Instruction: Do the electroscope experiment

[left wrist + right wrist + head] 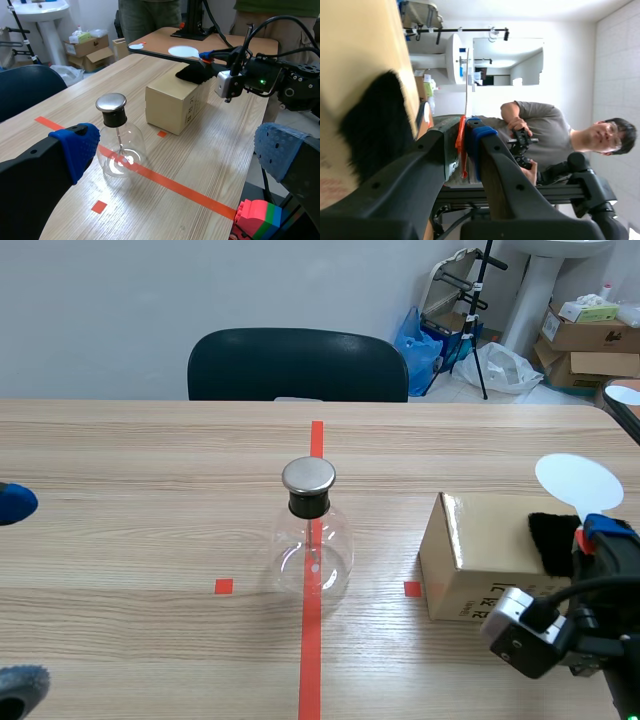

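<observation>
The electroscope, a clear glass flask [310, 550] with a metal cap [308, 476], stands on the red tape line at mid-table. My right gripper [603, 529] is shut on the red handle of a white disc paddle [578, 482], held over a black fur cloth [551, 542] on a cardboard box [470, 555]. In the right wrist view the paddle [467, 80] is edge-on between the shut fingers [465, 137], beside the cloth [375, 125]. My left gripper [175, 147] is open, well back from the flask [119, 147]; its blue pads [14, 503] show at the scene's left edge.
A dark chair [298, 365] stands behind the table's far edge. A second white disc [625, 395] lies on a side table at the right. Coloured blocks [257, 215] sit below the table's near edge. A person [555, 135] holding a controller is in the background.
</observation>
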Robot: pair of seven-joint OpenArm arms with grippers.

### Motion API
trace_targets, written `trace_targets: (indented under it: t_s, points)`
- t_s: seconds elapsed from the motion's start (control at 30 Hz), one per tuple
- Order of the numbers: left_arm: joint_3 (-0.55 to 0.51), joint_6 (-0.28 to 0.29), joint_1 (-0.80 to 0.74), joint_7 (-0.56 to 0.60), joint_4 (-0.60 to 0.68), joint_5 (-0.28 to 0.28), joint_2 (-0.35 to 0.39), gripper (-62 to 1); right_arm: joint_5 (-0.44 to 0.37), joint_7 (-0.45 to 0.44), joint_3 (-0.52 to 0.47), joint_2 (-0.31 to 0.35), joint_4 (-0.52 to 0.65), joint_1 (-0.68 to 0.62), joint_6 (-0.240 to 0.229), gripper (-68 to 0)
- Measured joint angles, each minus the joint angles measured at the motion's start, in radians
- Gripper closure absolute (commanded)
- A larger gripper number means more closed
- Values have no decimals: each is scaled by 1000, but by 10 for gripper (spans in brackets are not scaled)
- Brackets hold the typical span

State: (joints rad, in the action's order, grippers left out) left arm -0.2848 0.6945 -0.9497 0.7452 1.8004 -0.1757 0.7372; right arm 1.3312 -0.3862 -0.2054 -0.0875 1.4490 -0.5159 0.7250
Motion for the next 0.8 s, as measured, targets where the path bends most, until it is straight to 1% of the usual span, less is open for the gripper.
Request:
trace_targets:
  t_s: [0.07,0.13,0.23,0.33,0.43,0.6,0.63,0.8]
  points:
    - [0,0,0,0,0,0,0,-623,31,34,33,5,7,0,0,-11]
    - [0,0,0,0,0,0,0,-623,60,89,81,18,7,0,-2,-11]
    - [0,0,0,0,0,0,0,-623,90,195,176,53,7,0,-3,-11]
    - [0,0,0,0,0,0,0,-623,121,280,253,90,7,0,-3,-11]
    - [0,0,0,0,0,0,0,-623,128,336,312,116,7,0,-3,-11]
    - [0,0,0,0,0,0,0,-623,129,436,397,135,7,8,-3,-11]
    - [0,0,0,0,0,0,0,-623,129,466,415,138,6,14,-3,-11]
    - [0,0,0,0,0,0,0,-623,129,554,503,174,6,69,-3,-11]
